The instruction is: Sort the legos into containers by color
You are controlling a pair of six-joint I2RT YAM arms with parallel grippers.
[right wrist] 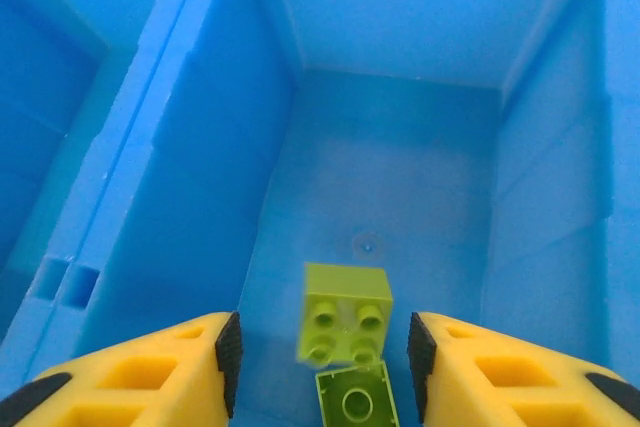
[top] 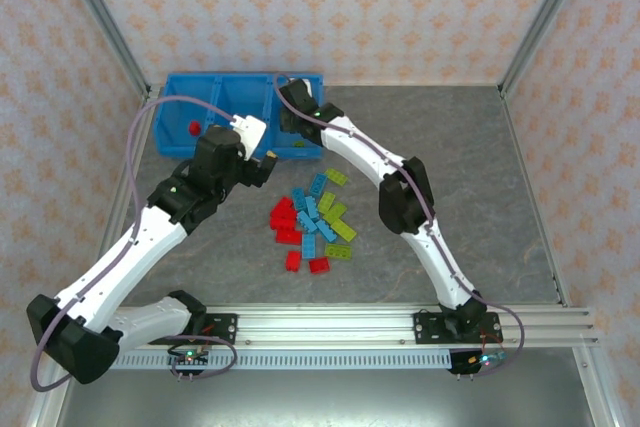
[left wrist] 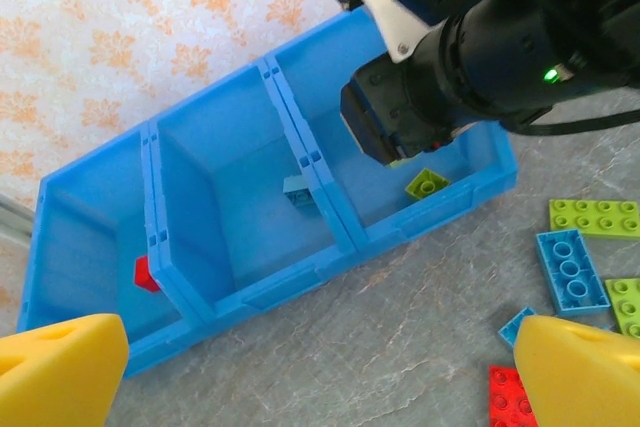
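Right gripper [right wrist: 322, 359] hangs, jaws parted, over the rightmost compartment [right wrist: 400, 197] of the blue bin [top: 200, 77] at ten o'clock on the surface [top: 470, 177], a yellow-green lego [right wrist: 345, 312] between its fingers [right wrist: 150, 372] touching neither, while the left gripper [left wrist: 320, 372] gapes wide at eleven o'clock of the loose legos [top: 315, 219].

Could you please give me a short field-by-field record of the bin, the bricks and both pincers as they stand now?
bin: long bright blue plastic bin, three compartments, on the grey table
left compartment: one small red studded brick
middle compartment: one light blue brick
right compartment: yellow-green bricks
loose pile: red, light blue and yellow-green bricks on the table
left pincer: open, empty, beside the bin
right pincer: open over the right compartment, touching no brick
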